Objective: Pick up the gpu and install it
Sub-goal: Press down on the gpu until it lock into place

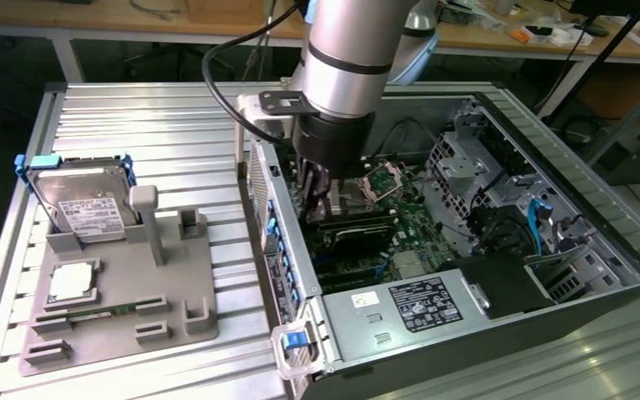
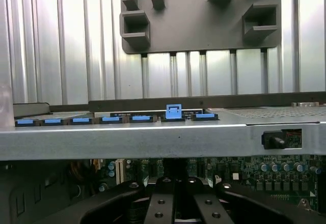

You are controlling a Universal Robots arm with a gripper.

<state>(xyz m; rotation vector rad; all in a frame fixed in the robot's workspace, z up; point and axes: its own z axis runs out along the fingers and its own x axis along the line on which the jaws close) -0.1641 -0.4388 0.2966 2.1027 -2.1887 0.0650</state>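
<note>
1. Reaching down into an open computer case, the robot arm lowers its tool over the green motherboard.
2. The tool's dark fingers are drawn together, clenched. In the exterior view they sit on a dark flat card, the gpu, which stands on the motherboard inside the case, near the case's wall on the exterior view's left. Whether the fingers actually pinch the card cannot be told.
3. In the wrist view, the case's grey metal edge crosses the frame, with a row of blue clips along it and one raised blue tab.
4. The case lies on a ribbed metal surface.
5. Beside the case, on the exterior view's left, a grey fixture tray rests on the surface.
6. On the tray stand a silver hard drive in a blue frame, a square silvery chip and a thin green memory stick.
7. A silver power supply with a label fills the near corner of the case.
</note>
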